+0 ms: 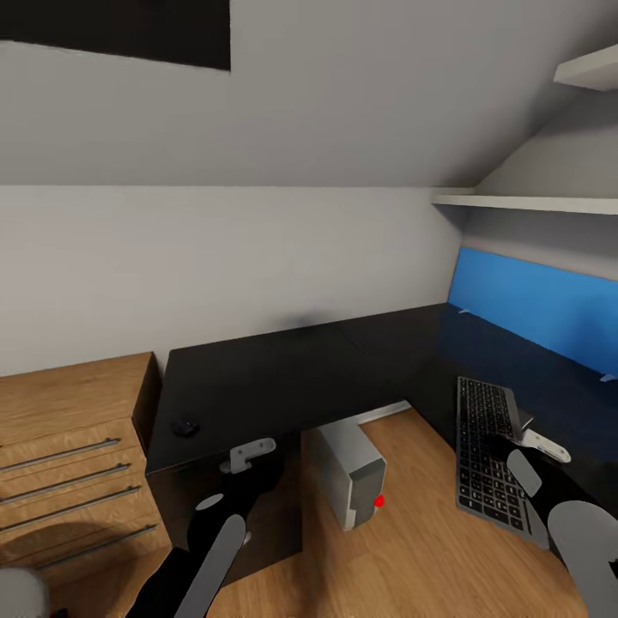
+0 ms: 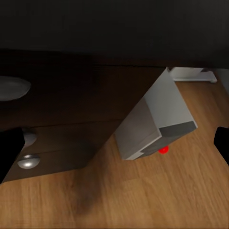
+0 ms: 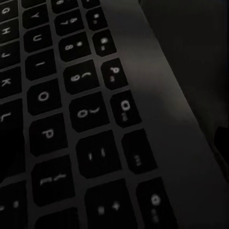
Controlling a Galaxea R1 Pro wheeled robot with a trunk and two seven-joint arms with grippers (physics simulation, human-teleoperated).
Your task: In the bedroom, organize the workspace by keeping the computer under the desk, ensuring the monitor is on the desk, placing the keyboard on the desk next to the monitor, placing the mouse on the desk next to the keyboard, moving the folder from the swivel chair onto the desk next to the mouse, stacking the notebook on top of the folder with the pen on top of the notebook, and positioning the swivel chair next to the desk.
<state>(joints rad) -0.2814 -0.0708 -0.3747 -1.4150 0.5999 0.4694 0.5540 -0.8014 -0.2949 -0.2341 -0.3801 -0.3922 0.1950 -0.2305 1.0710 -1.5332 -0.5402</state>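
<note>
Head view: right pincer [image 1: 534, 433] over keyboard [image 1: 489, 459], grip state unclear; left pincer [image 1: 249, 455] by surface [image 1: 257, 378] edge, state unclear

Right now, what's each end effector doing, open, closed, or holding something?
Left end effector: cannot tell, hovering at the desk edge.
Right end effector: cannot tell, at the keyboard.

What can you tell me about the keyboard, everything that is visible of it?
The keyboard is slim and flat, with a silver-grey frame that looks like metal and dark keys with pale lettering. It lies on the right wing of the glossy black desk, its long side running away from the robot, its near end jutting out past the desk's front edge. The right gripper is at its right edge, seemingly gripping it, though the contact itself is unclear. The right wrist view shows its keys close up.
</note>
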